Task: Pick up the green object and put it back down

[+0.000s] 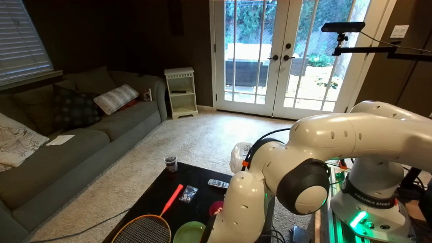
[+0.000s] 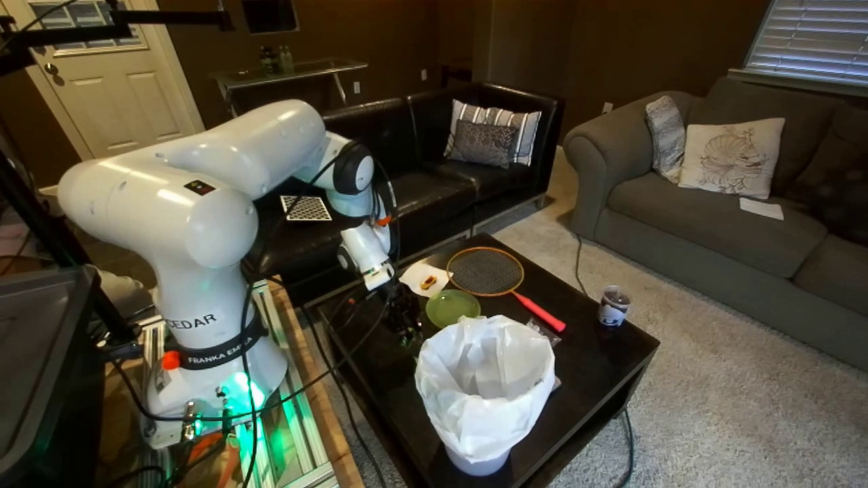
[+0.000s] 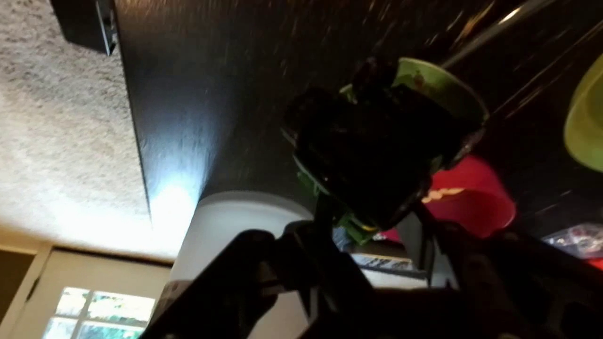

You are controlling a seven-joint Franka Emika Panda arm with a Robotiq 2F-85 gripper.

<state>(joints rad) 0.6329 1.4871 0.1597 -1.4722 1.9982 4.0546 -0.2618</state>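
In the wrist view, on the dark rectangular surface [image 3: 254,141], a red round cup [image 3: 473,175] sits between a green curved-rimmed object [image 3: 438,84] and a clear plastic packet [image 3: 577,238].

By the tips of the black pincer [image 2: 408,333], a green thing [image 3: 440,87] is partly lost in shade. Just beside the pincer sits a plain green plate [image 2: 453,308]; farther from it, a racket [image 2: 485,271] pairs an orange frame [image 2: 523,270] with a coral-pink handle [image 2: 540,312]. The nearby cup [image 3: 473,195] is pinkish red. Well away, one cushion [image 2: 526,132] is grey-and-white striped, another cushion [image 2: 732,157] cream with brown line-work.
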